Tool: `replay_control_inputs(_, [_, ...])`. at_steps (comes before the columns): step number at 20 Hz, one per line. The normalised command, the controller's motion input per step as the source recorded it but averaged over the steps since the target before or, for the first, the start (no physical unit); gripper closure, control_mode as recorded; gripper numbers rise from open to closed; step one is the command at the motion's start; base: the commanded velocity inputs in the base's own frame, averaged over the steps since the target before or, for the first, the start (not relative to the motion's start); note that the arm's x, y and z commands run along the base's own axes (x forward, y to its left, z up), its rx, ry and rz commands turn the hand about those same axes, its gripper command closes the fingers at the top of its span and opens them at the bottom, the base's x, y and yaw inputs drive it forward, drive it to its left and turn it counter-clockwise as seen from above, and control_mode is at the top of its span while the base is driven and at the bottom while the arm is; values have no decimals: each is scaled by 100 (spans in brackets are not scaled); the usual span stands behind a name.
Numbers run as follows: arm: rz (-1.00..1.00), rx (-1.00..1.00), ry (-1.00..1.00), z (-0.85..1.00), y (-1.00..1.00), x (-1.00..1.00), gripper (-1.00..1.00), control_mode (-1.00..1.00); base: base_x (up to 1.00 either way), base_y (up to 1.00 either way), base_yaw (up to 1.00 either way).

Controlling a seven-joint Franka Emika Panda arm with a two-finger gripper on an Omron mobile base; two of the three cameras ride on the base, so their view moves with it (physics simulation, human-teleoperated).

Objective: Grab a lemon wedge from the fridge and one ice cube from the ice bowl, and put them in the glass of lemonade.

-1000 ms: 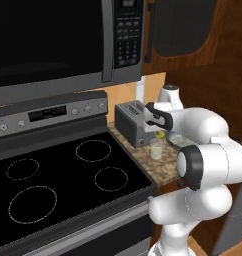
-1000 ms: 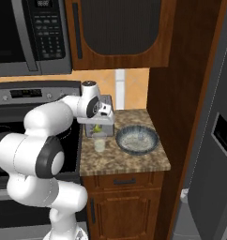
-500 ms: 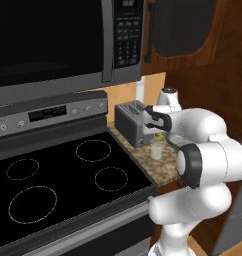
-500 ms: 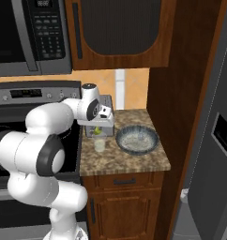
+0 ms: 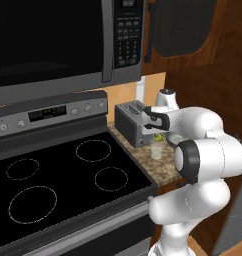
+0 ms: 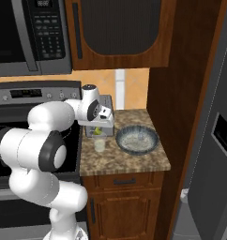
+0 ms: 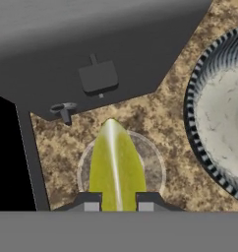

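A: Since the wedge hangs right over the cup, what's the scene, L to R?

B: In the right base view: stove [image 6: 3,154] far L, then the arm, w/ the pincer [image 6: 99,130] clenched on the lemon wedge [image 6: 97,131]. Just under it the glass of lemonade [image 6: 100,143], in front of the toaster [image 6: 102,117]. Next R the ice bowl [image 6: 137,139], near the glass but not touching, all on the worktop [image 6: 134,161]. Far R, the fridge [image 6: 214,140], doors shut as far as I can tell.

A: Hand view agree?

B: Yes. Wedge [image 7: 116,167] sits betw. the two fingertips [image 7: 90,203], tip pointing away, and the glass rim [image 7: 158,162] rings it from below. Toaster body [image 7: 91,44] is above it in that view, bowl [image 7: 214,113] at the R edge.

A: How to do the drop well?

B: My judgement: keep the wedge centred in the rim, go straight down till it's just above the liquid, then let go, no sideways drift. Glass is light and close to the toaster, so a nudge could tip it. Lift straight up after. Ice cube step not yet done, I'd say; can't make out cubes in the bowl.

A: Any writing or brands?

B: Microwave [image 5: 68,45] keypad and stove panel [image 5: 48,114] have marks, too small to read. No brand legible.
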Motion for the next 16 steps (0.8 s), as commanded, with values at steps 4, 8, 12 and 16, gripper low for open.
replay_control_inputs(4, [0,0,0,0,0,0,100,-100,0,0,0])
replay_control_inputs(8, [0,0,0,0,0,0,-100,-100,0,0,0])
replay_control_inputs(12, [0,0,0,0,0,0,-100,-100,0,0,0])
replay_control_inputs(16, [0,0,0,0,0,0,-100,-100,0,0,0])
